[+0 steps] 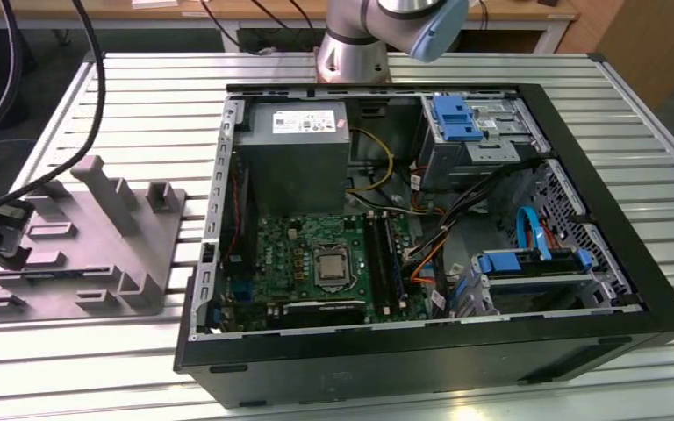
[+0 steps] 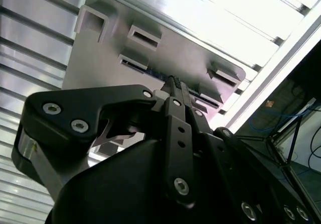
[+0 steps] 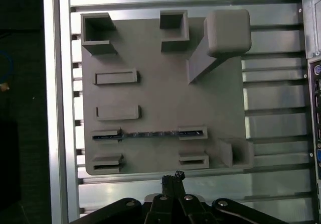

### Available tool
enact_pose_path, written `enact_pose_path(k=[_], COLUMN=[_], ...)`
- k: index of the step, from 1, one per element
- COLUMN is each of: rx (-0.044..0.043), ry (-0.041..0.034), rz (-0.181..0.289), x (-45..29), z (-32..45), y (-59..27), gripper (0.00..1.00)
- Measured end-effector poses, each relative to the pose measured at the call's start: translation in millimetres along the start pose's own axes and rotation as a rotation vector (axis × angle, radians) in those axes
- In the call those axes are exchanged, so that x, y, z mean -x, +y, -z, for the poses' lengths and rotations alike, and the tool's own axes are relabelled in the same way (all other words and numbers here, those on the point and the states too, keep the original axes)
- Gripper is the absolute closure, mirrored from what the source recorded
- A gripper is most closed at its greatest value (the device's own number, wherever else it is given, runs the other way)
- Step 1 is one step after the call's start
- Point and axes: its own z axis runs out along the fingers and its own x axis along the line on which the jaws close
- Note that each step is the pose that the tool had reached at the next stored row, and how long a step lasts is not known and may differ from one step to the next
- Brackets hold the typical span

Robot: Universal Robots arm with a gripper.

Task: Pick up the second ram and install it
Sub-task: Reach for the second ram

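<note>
**A:** Quick one. Where's the second ram?

**B:** The second ram [image 3: 150,133] stands on edge in the fixture tray [image 3: 165,98], bridging a pair of slots one row in from the tray edge nearest the end effector [image 3: 172,178]. The tray lies on the slatted tabletop [image 3: 115,191], just beside the open computer case [image 1: 407,360].

**A:** State of the end effector?

**B:** The fingers are pressed together with nothing between them. It hovers above the tray, near the ram but not touching it. Both wrist views agree on that.

**A:** How will the ram handle?

**B:** My read is that it's light, thin and stiff, and fragile too, so no twisting or levering. The flat faces look smooth, so it could slip under a weak pinch.

**A:** And where to hold it?

**B:** Probably across the two flat faces at mid-length, on the bare stretch between the two slots, up by the exposed edge. The lower edge sits inside the slots and I'd guess it carries the contacts, so stay off that.
</note>
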Motion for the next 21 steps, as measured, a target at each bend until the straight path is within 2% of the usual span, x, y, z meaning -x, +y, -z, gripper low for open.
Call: enact_pose_path(k=[21], rx=[-0.0001], ry=[0.0001], rz=[0.000], x=[5.4], z=[-25.1], y=[-2.5], gripper=[0.90])
